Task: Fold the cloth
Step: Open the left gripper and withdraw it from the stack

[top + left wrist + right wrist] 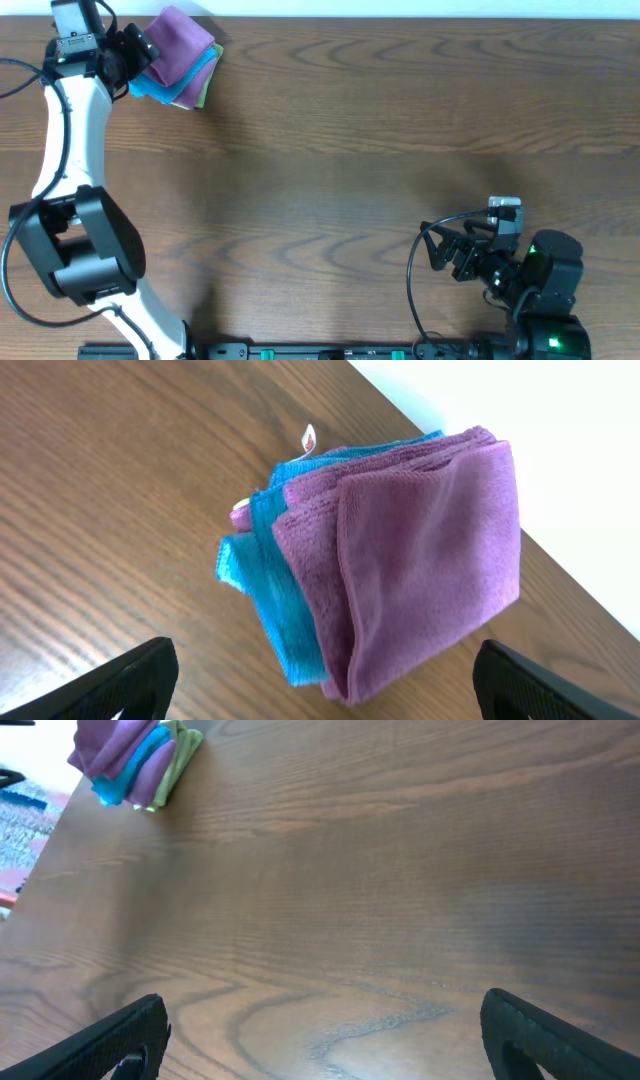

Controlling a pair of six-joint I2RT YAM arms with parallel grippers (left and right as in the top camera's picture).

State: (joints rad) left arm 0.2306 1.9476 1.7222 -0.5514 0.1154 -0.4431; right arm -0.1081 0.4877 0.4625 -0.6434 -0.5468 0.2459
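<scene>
Purple folded microfibre cloth (pixel 180 40) lay on top of a small stack at the far left corner of the brown wooden table (pixel 350 150). Under it sat a folded blue cloth (pixel 268 570) and, lowest, a green folded cloth (pixel 181 753). The left gripper (pixel 138 52) hovered just beside the stack's left edge, its jaws spread wide and holding nothing. Well apart, near the table's front right, the right gripper (pixel 440 250) pointed leftward, its jaws likewise wide and empty
</scene>
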